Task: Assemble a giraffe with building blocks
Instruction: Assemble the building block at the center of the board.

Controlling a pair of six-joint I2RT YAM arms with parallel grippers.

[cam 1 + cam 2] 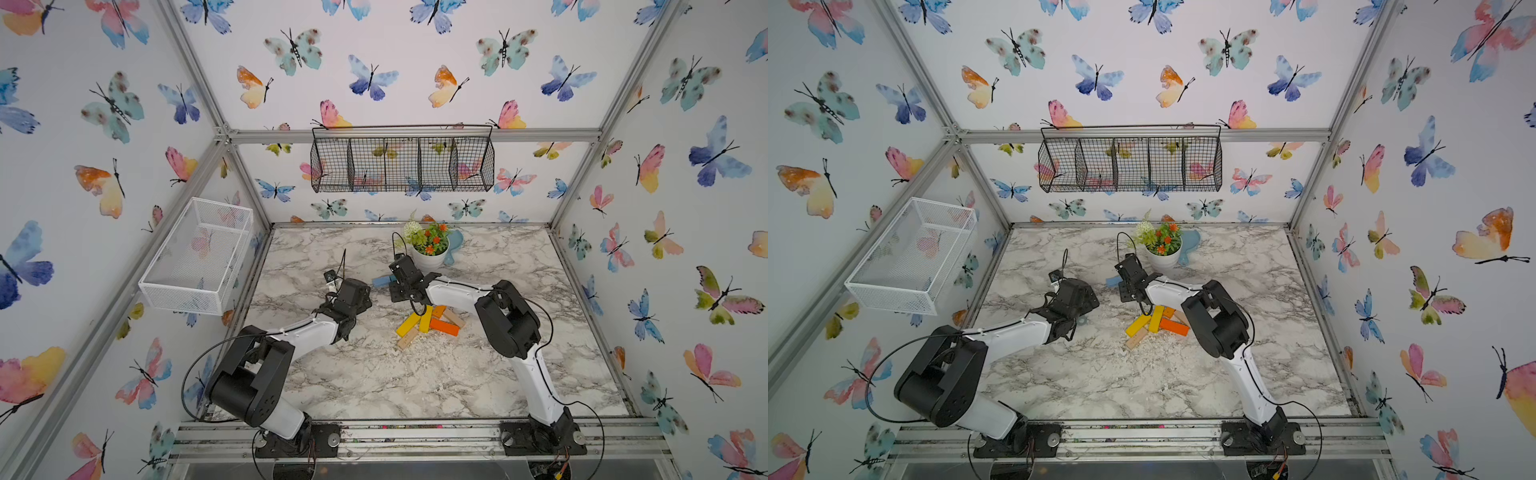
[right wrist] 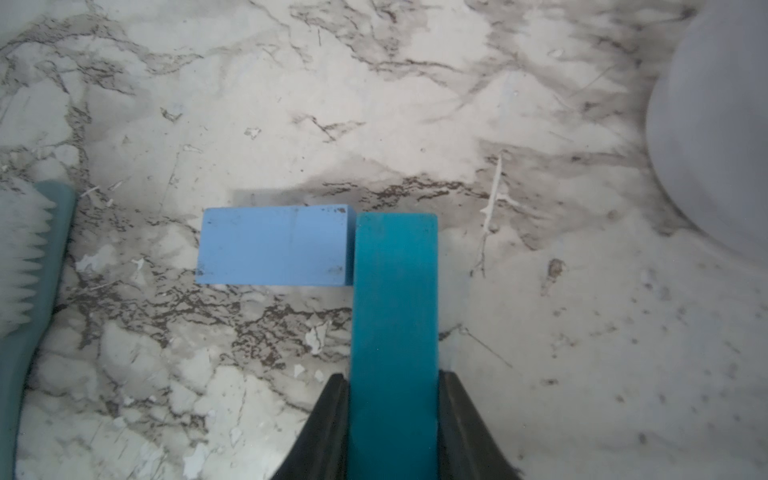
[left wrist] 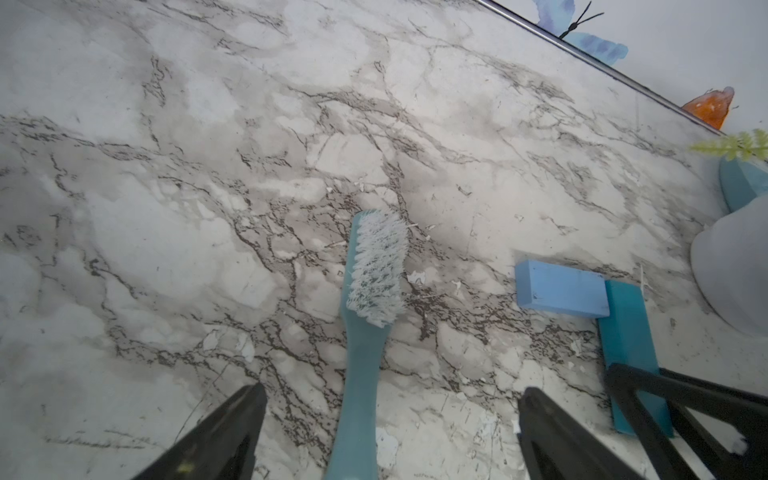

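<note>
A light-blue block (image 2: pixel 274 245) lies flat on the marble table (image 1: pixel 374 382); in a top view the light-blue block (image 1: pixel 380 281) shows just left of the right wrist. My right gripper (image 2: pixel 392 386) is shut on a teal block (image 2: pixel 395 291), whose far end sits against the light-blue block's end in an L. The left wrist view shows both, light-blue block (image 3: pixel 561 289) and teal block (image 3: pixel 629 332). The other blocks lie piled: yellow (image 1: pixel 408 325), orange (image 1: pixel 444 327), plain wood (image 1: pixel 406 340). My left gripper (image 3: pixel 390 399) is open, astride a pale-teal brush (image 3: pixel 374 270).
A white flower pot (image 1: pixel 428 255) stands just behind the right gripper, with a pale-blue flat thing (image 1: pixel 455 245) behind it. White crumbs (image 1: pixel 415 353) litter the table by the pile. A white mesh basket (image 1: pixel 199 253) hangs on the left wall, a black wire basket (image 1: pixel 401 164) on the back wall.
</note>
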